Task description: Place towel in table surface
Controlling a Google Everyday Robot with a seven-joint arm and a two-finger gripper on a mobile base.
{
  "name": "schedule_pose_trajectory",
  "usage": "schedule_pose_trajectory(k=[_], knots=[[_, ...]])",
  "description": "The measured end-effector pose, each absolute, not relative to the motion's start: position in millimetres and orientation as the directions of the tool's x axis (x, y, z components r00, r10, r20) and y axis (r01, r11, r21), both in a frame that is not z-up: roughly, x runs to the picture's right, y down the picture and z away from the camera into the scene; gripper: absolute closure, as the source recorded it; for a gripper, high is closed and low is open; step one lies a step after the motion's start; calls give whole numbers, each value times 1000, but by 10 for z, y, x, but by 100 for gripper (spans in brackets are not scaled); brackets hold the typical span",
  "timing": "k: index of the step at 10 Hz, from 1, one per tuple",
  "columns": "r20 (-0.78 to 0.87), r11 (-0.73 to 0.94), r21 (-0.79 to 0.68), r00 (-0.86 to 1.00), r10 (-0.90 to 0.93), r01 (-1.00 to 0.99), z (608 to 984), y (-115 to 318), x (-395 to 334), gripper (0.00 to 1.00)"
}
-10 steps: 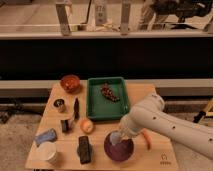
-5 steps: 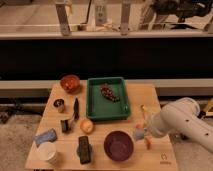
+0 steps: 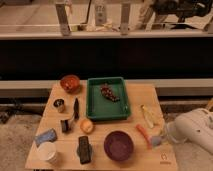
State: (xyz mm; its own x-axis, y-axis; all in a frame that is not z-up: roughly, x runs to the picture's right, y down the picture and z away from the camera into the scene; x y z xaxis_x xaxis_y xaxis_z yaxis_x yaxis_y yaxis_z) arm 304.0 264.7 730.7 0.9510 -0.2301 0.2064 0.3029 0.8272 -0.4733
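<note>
Arm: the white arm [image 3: 192,131] has swung away from the purple bowl [image 3: 119,145] and now comes in from beyond the table's right edge.
Gripper: the gripper [image 3: 160,138] sits low at the right front corner, just beside the orange stick [image 3: 143,135]. Its jaws are pressed together, and they seem to pinch the towel.
Towel: the towel [image 3: 155,142] is a small blue-grey lump at the gripper's tip. I cannot tell if it touches the wood.
Table surface: bare table surface [image 3: 150,158] lies under and around the towel.
Meaning: the carrying looks almost done; I judge that only lowering and letting go remain.
Risk: the spot is near the edge, so the cloth may slip off.
</note>
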Motion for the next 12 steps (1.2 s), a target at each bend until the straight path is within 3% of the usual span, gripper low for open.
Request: schedule_pose_trajectory(k=[2,6,8,9,12], knots=[[263,770,-470,901,-344,431,7349,2805,3050,92],[378,624,-466,778,-501,628,7260,2878,2955,41],[385,602,-490,776,-500,631,7352,2970,2975,25],[385,600,-498,779,-494,626,7383,3001,3001,20],[382,599,-528,798,-465,602,7375,2991,3032,20]])
